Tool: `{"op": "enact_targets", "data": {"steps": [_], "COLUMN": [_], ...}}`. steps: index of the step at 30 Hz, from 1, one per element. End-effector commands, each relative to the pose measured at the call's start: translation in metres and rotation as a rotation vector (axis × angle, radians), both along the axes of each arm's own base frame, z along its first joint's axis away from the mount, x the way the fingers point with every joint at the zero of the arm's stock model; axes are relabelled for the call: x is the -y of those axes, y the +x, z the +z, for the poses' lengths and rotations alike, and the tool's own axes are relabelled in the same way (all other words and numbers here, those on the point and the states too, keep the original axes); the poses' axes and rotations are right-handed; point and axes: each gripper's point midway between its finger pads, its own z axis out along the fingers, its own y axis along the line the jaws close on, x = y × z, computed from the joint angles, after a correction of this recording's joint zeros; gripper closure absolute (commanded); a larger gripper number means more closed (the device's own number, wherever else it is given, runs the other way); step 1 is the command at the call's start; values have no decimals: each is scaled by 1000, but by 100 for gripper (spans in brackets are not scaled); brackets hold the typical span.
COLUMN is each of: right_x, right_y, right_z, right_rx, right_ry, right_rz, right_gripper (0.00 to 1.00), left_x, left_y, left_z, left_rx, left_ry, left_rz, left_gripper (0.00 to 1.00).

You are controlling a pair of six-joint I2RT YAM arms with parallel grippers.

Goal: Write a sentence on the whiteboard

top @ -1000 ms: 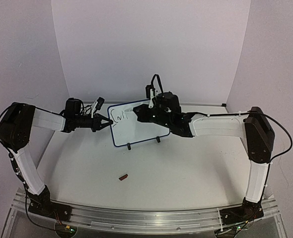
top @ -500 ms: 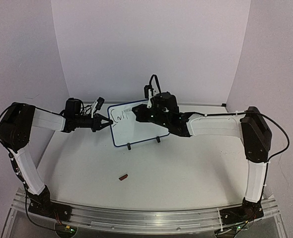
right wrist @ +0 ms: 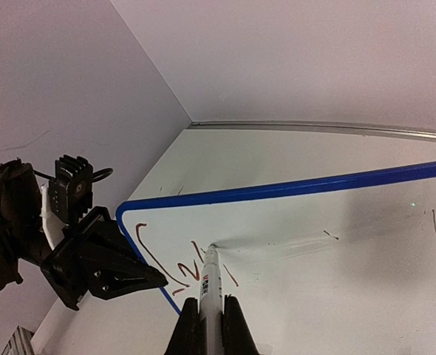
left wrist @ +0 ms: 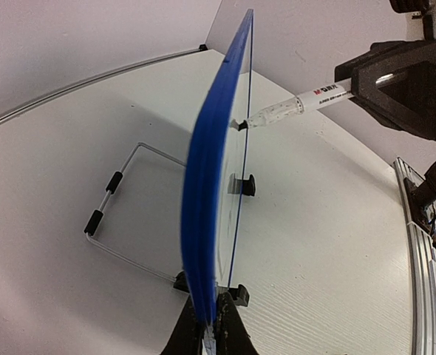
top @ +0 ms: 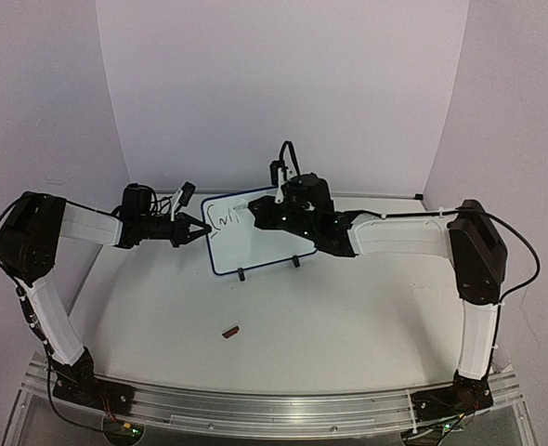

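Right gripper [right wrist: 210,316] leftward (marker [right wrist: 209,285] on whiteboard [right wrist: 336,244])

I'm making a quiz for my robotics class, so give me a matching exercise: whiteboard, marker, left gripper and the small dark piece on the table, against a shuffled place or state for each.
Column one
1. whiteboard
2. marker
3. left gripper
4. small dark piece

Column two
A. lying alone on the table, in front of the board
B. shut on the board's left edge
C. standing upright, a few strokes on it
D. held in the right gripper, tip against the board

Pairs: 1-C, 2-D, 3-B, 4-A
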Motion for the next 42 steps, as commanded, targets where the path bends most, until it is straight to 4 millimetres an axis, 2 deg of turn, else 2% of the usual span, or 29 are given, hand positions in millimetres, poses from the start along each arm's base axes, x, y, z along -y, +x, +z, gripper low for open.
{"op": "enact_targets", "data": {"steps": [1, 8, 14, 19, 42], "right_x": [-1, 1, 6, 15, 16], "right_y": [11, 9, -6, -11, 11], "right_z": [4, 4, 31, 40, 42], "right_rx": [24, 28, 61, 74, 106], "right_ry": [0, -5, 43, 48, 35], "right_rz": [-37, -34, 16, 5, -41], "right_gripper": [100, 100, 100, 100, 100], "left_x": [-8, -8, -8, -8, -8], "left_y": [8, 8, 9, 8, 9], "left_z": [-13, -13, -13, -12, -13], "left_rx": [10, 8, 9, 10, 8], "left_ry": [78, 78, 79, 78, 79], "left_rz": [70, 70, 72, 71, 71], "left_gripper": [100, 100, 100, 100, 100]}}
